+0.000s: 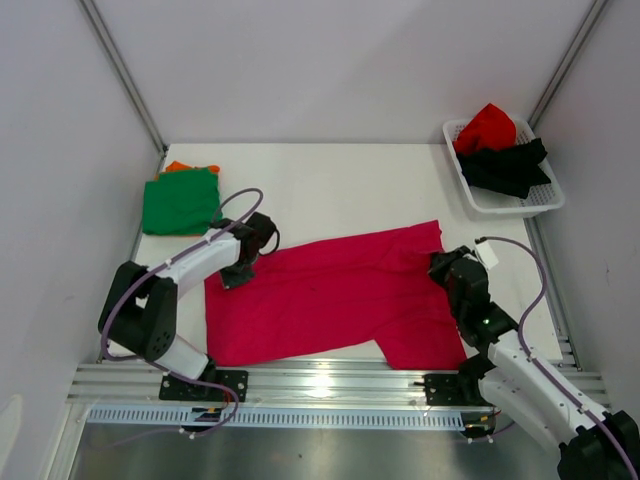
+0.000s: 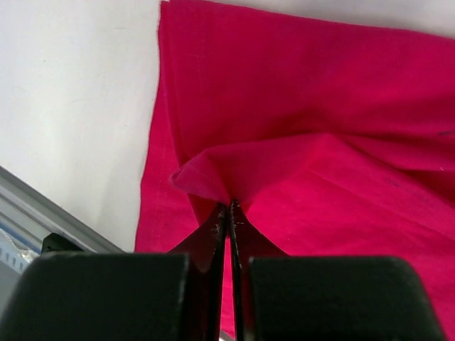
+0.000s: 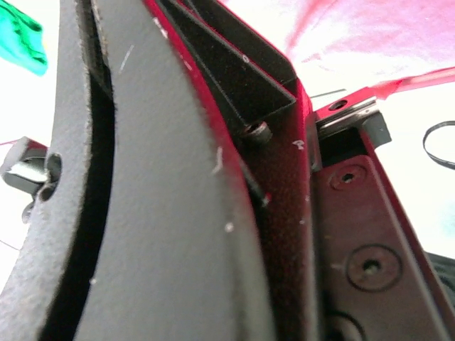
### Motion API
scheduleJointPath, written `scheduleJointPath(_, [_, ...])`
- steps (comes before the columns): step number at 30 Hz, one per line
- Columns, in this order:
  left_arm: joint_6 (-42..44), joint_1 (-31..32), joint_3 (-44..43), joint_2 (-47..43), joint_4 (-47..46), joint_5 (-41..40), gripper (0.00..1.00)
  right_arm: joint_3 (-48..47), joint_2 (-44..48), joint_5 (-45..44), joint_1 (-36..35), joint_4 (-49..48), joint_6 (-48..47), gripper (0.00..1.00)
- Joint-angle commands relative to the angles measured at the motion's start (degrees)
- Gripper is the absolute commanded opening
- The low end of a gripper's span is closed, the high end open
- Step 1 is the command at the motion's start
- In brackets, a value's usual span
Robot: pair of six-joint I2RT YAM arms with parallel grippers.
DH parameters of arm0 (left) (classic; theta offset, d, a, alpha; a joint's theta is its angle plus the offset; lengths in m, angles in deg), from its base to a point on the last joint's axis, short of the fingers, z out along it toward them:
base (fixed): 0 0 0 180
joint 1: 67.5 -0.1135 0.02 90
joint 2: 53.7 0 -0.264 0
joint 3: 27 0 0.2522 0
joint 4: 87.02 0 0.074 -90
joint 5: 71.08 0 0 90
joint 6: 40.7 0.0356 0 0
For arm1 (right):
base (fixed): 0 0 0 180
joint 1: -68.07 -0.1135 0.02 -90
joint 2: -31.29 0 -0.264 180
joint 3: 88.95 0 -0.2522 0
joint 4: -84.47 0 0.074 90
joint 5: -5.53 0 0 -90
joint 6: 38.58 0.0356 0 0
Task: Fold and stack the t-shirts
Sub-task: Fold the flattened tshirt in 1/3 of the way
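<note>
Magenta t-shirt point(image 1: 330, 295) lies lengthwise left-right, left gripper point(image 1: 236, 274) and right gripper point(image 1: 441, 266) pinching opposite edges.

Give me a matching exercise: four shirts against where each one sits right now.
Things: 1 magenta-pink t-shirt; 2 green t-shirt; 3 red t-shirt; 4 orange t-shirt.
Places: A in the white basket; B peeking out under the green one; C spread mid-table, pinched in the left fingers; D folded, far-left corner.
Pairs: 1-C; 2-D; 3-A; 4-B.
</note>
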Motion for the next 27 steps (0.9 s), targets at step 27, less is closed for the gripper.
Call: scheduleJointPath(27, [-13.0, 1.6, 4.5, -2.6, 13.3, -9.6, 0.06, -1.0, 3.6, -16.1, -8.6, 13.5, 11.7, 0.0])
